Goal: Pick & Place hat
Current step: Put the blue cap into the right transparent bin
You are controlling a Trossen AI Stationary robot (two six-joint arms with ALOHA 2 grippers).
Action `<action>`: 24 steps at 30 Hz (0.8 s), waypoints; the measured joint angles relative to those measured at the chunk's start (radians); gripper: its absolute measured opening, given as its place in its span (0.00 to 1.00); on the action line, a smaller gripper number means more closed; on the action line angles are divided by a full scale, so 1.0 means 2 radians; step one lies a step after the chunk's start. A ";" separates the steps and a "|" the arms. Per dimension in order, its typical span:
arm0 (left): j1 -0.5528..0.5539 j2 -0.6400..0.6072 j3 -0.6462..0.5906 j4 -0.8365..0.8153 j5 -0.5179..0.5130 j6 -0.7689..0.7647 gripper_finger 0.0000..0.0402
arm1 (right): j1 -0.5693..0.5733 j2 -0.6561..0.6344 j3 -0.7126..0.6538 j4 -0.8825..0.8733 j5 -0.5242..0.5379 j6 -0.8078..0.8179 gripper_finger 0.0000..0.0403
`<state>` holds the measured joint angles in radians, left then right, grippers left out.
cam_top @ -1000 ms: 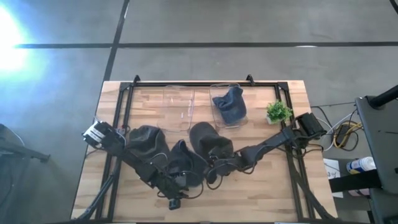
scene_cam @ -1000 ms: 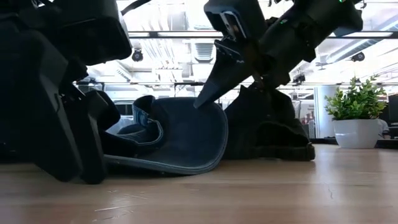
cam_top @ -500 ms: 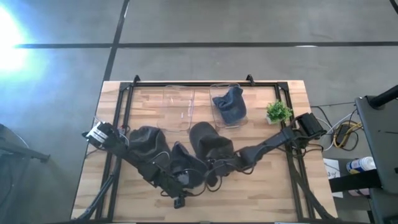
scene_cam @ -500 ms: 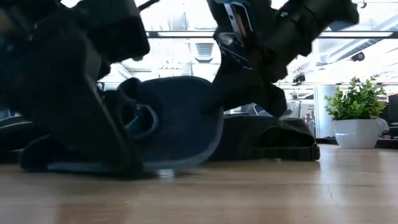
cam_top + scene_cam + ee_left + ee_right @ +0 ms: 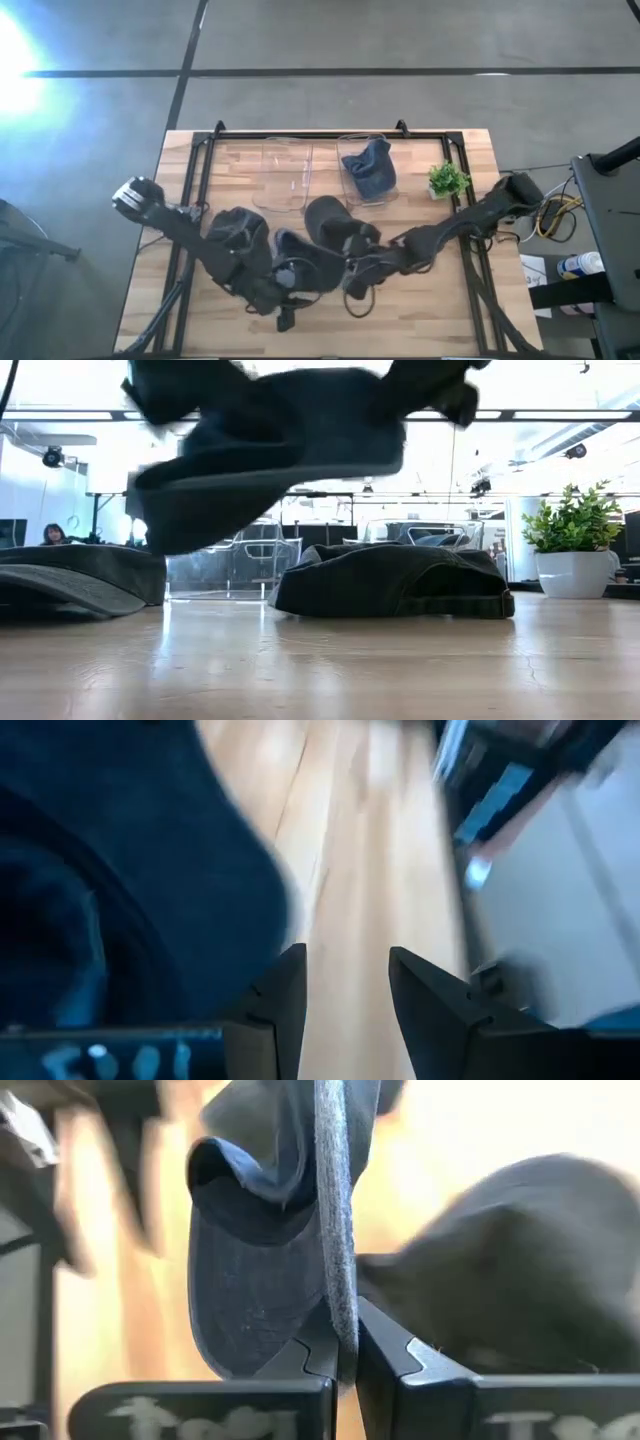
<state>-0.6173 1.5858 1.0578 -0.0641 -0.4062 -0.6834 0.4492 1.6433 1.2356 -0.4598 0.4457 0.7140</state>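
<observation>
- Now I see the blue hat [image 5: 270, 440] up in the air, off the table [image 5: 400, 670].
- My right gripper [image 5: 345, 1365] pinches its brim tight.
- My left gripper [image 5: 345, 1010] sits beside the hat, fingers apart, holding nothing.
- Two dark hats [image 5: 395, 580] lie below it.

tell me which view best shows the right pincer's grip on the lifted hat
The right wrist view: the right pincer pinches the lifted hat by its brim edge, fingers closed on it. The low view shows the hat clear of the table but blurred; the high view only a dark cluster; the left wrist view only a blurred dark part.
</observation>
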 joint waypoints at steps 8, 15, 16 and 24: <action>-0.018 -0.085 0.053 0.000 -0.098 0.001 0.34 | 0.048 -0.079 0.060 -0.233 0.199 -0.020 0.03; -0.032 -0.109 0.076 -0.015 -0.195 0.048 0.34 | 0.047 -0.067 0.133 -0.451 0.363 -0.010 0.03; -0.033 -0.110 0.075 -0.028 -0.207 0.046 0.34 | 0.037 -0.061 0.138 -0.475 0.367 -0.016 0.03; -0.033 -0.109 0.074 -0.240 -0.234 -0.136 0.34 | -0.065 -0.017 0.138 -0.554 0.369 -0.138 0.03</action>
<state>-0.6823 1.3682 1.2060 -0.5437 -0.8742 -0.9563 0.3195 1.6085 1.5111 -1.5682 1.1840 0.4383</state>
